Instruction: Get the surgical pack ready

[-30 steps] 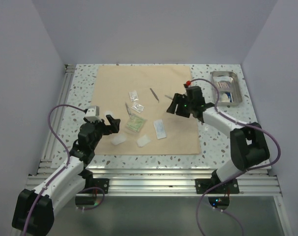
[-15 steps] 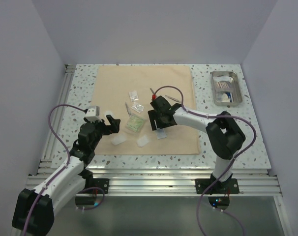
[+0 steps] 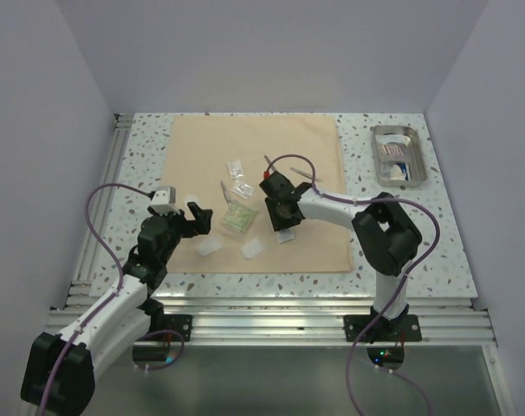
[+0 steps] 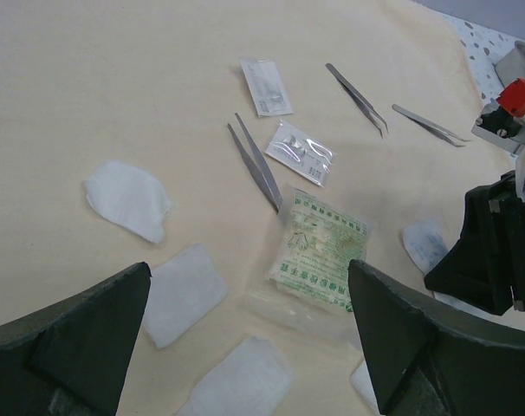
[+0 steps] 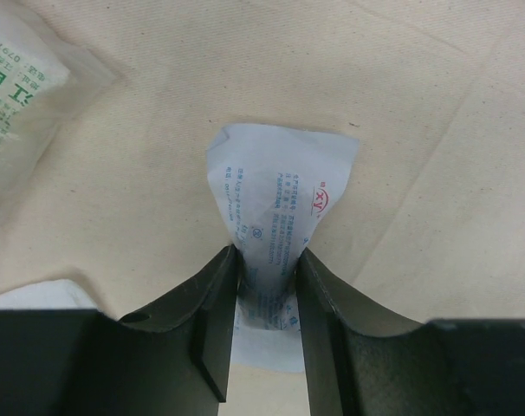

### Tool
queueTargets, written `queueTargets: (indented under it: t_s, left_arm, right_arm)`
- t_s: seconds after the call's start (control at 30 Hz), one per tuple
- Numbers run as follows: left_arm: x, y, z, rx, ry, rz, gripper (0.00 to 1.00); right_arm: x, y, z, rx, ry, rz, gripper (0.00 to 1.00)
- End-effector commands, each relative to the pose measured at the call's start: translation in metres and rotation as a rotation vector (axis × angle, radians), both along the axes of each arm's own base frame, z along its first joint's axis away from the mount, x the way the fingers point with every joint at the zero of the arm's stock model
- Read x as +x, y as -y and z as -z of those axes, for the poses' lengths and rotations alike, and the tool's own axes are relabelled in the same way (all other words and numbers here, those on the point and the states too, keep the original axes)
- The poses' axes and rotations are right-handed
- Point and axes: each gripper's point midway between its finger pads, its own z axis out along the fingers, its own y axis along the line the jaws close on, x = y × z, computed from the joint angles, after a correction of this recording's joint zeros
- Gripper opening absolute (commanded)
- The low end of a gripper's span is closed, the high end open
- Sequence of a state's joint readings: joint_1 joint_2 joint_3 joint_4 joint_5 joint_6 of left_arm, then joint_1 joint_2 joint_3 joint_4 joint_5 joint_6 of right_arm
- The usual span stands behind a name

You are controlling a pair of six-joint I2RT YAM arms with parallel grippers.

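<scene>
The tan cloth (image 3: 202, 147) lies flat with sachets and tweezers scattered on it. My right gripper (image 3: 282, 222) is down on the cloth, closing on a white sachet with blue print (image 5: 280, 186), which is bunched between the fingers (image 5: 212, 303). A green sachet (image 3: 238, 217) lies just to its left and also shows in the left wrist view (image 4: 321, 247). My left gripper (image 3: 191, 217) is open and empty, above the cloth's left edge. The steel tray (image 3: 377, 154) stands at the back right, off the cloth, with some packets in it.
Three thin metal tweezers (image 4: 256, 165) (image 4: 358, 87) (image 4: 429, 124) and two clear sachets (image 4: 266, 87) (image 4: 301, 152) lie on the cloth behind the green sachet. White gauze pads (image 4: 128, 199) (image 4: 186, 293) (image 4: 239, 381) lie near the cloth's front left.
My right arm swung left from near the tray to the middle of the cloth, came down, and began closing on the white sachet. The left arm has not moved.
</scene>
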State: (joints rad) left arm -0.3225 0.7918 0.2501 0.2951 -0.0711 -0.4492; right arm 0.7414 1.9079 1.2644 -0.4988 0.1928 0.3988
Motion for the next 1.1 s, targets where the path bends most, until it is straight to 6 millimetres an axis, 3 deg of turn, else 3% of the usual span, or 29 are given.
queueTargets:
  t_s: [0.0, 0.07, 0.17, 0.2, 0.27, 0.3, 0.37, 0.4, 0.47, 0.5, 0.57, 0.6, 0.67, 0.7, 0.77, 0.9, 1.07]
  left_arm:
    - [0.007, 0.003, -0.023, 0.005, 0.056, 0.010, 1.00]
    - [0.006, 0.003, -0.023, 0.005, 0.059, 0.010, 1.00]
    - [0.006, 0.003, -0.022, 0.005, 0.061, 0.010, 1.00]
    - [0.006, 0.003, -0.022, 0.004, 0.061, 0.012, 1.00]
    - [0.006, 0.004, -0.022, 0.005, 0.058, 0.016, 1.00]
    - [0.007, 0.004, -0.021, 0.006, 0.055, 0.016, 1.00]
    - [0.007, 0.004, -0.021, 0.006, 0.055, 0.015, 1.00]
    - [0.007, 0.004, -0.022, 0.005, 0.056, 0.015, 1.00]
    - [0.006, 0.004, -0.022, 0.003, 0.057, 0.014, 1.00]
    - [0.007, 0.004, -0.023, 0.005, 0.061, 0.012, 1.00]
    - [0.006, 0.002, -0.023, 0.006, 0.066, 0.006, 1.00]
    - [0.006, 0.002, -0.023, 0.008, 0.067, 0.003, 1.00]
    - [0.006, 0.001, -0.024, 0.009, 0.072, 0.001, 1.00]
    - [0.006, 0.001, -0.023, 0.011, 0.072, 0.001, 1.00]
    - [0.006, 0.000, -0.022, 0.013, 0.069, -0.005, 1.00]
    - [0.008, 0.000, -0.021, 0.016, 0.067, -0.006, 1.00]
    - [0.008, 0.000, -0.022, 0.018, 0.068, -0.007, 1.00]
  right_arm:
    - [0.011, 0.006, -0.024, -0.010, 0.075, 0.024, 0.36]
    - [0.020, 0.009, -0.043, -0.001, 0.126, 0.043, 0.36]
    - [0.040, 0.028, -0.070, 0.030, 0.185, 0.102, 0.35]
    - [0.053, 0.046, -0.076, 0.043, 0.194, 0.154, 0.34]
    - [0.066, 0.065, -0.094, 0.087, 0.216, 0.193, 0.34]
    - [0.080, 0.092, -0.100, 0.087, 0.231, 0.260, 0.34]
    - [0.097, 0.123, -0.117, 0.102, 0.278, 0.335, 0.34]
    - [0.111, 0.156, -0.125, 0.116, 0.297, 0.430, 0.34]
    - [0.130, 0.186, -0.142, 0.160, 0.371, 0.529, 0.35]
    - [0.138, 0.217, -0.147, 0.177, 0.403, 0.643, 0.34]
    - [0.154, 0.249, -0.160, 0.211, 0.489, 0.758, 0.34]
    - [0.158, 0.277, -0.163, 0.226, 0.520, 0.864, 0.33]
    - [0.168, 0.308, -0.169, 0.259, 0.577, 0.971, 0.33]
    - [0.172, 0.334, -0.163, 0.282, 0.584, 1.069, 0.33]
    - [0.177, 0.363, -0.158, 0.302, 0.610, 1.172, 0.29]
    - [0.193, 0.383, -0.143, 0.341, 0.621, 1.341, 0.29]
    - [0.197, 0.400, -0.128, 0.339, 0.668, 1.505, 0.30]
